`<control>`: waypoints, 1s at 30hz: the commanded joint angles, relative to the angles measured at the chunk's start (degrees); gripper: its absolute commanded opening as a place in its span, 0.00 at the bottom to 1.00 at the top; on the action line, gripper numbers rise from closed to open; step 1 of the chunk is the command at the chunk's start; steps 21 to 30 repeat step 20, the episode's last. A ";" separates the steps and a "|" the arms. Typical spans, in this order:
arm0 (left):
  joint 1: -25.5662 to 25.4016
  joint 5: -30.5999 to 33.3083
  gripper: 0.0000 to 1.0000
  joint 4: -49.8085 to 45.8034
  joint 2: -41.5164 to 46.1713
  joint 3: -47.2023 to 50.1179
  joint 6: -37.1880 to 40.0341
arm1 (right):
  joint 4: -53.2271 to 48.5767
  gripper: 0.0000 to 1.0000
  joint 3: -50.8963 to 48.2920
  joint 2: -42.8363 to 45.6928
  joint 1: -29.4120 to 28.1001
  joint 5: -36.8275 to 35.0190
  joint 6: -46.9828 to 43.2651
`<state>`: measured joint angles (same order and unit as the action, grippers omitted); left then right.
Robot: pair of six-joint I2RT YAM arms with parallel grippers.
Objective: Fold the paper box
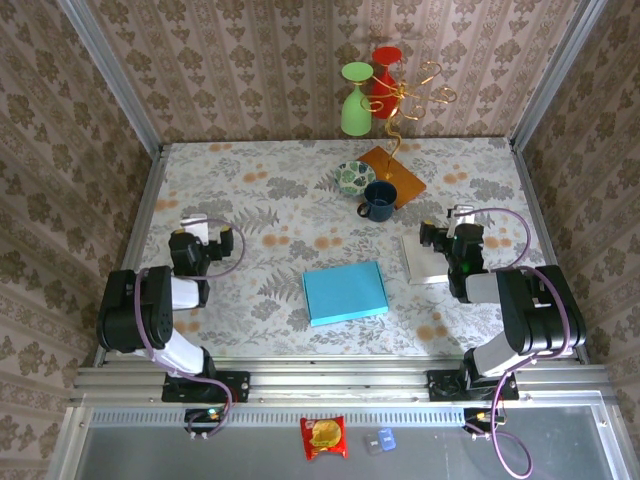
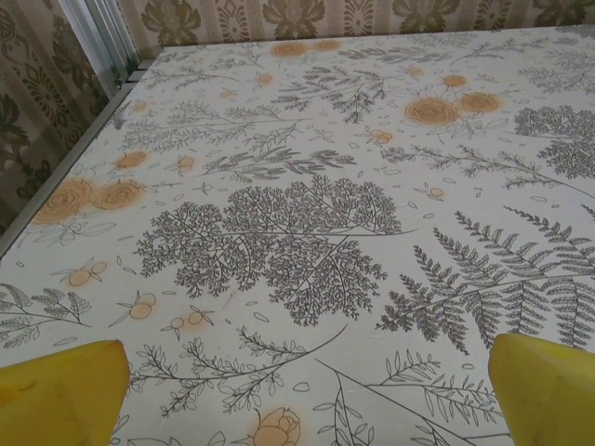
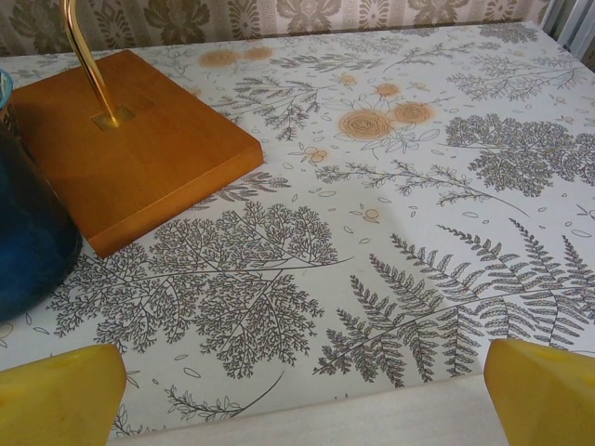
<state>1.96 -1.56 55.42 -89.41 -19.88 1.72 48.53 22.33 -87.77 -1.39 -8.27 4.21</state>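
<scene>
The paper box (image 1: pixel 345 293) is a flat light-blue piece lying on the floral tablecloth at centre front, between the two arms. My left gripper (image 1: pixel 196 230) rests well to its left, jaws open; its yellow fingertips (image 2: pixel 58 394) frame bare cloth, with the left gripper (image 2: pixel 302 409) holding nothing. My right gripper (image 1: pixel 452 226) sits to the box's right, open as well. The right gripper (image 3: pixel 302 409) hovers over the far edge of a white flat sheet (image 3: pixel 372 420), yellow fingertips (image 3: pixel 544 390) wide apart and empty.
A dark blue mug (image 1: pixel 379 198), a patterned dish (image 1: pixel 350 177) and a wooden stand base (image 1: pixel 400 175) with a gold wire holding green and red glasses stand at the back centre. The white sheet (image 1: pixel 428 265) lies under the right arm. Patterned walls enclose the table.
</scene>
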 commanded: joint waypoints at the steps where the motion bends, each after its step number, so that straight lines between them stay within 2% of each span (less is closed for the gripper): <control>1: -0.28 -0.59 1.00 0.29 0.34 -0.72 -0.63 | 1.55 1.00 0.43 0.23 -0.20 -0.52 -1.26; 7: -1.19 -2.39 1.00 -2.91 0.32 -2.53 1.51 | 1.40 1.00 0.51 0.14 -0.77 -1.31 -1.71; 30: -1.29 -2.36 1.00 -3.01 0.36 -2.53 1.53 | 1.65 1.00 0.36 0.19 -0.94 -1.51 -1.79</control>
